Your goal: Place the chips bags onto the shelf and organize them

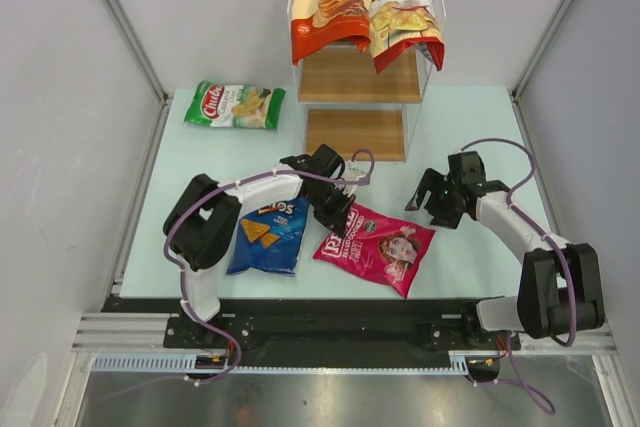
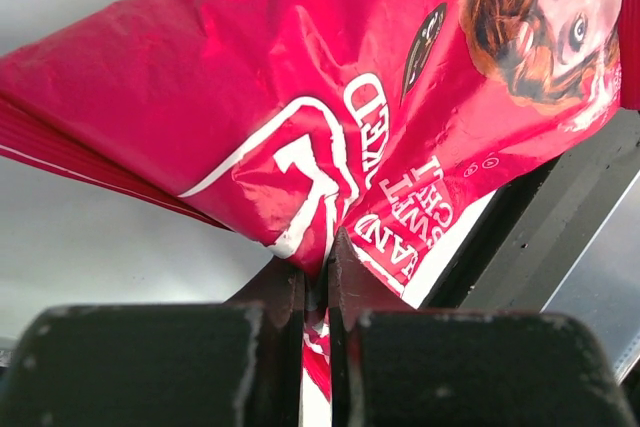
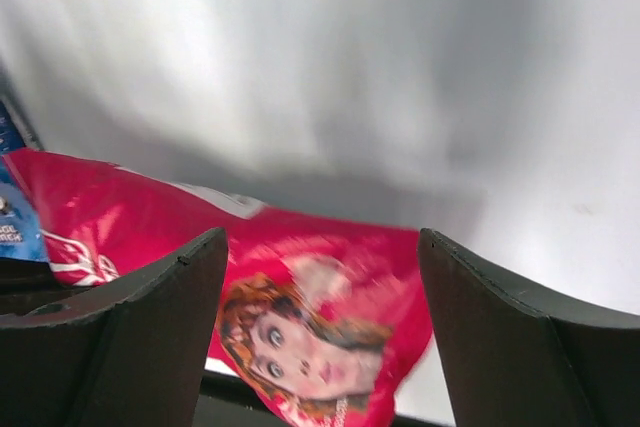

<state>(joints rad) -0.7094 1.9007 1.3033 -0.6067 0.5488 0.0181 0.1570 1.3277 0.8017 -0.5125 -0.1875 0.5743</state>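
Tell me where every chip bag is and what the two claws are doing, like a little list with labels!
top of shelf: orange bag, red bag
on table: green bag left of the shelf, blue bag, pink bag
holding: left gripper shut on the pink bag's edge
free: right gripper open, right of the pink bag

Bright even light, glare on pink bag (image 2: pixel 250 97)

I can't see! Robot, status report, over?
Left pincer shut on pink bag. Right pincer open, empty. Orange bag, red bag on shelf top. Blue bag, green bag on table.
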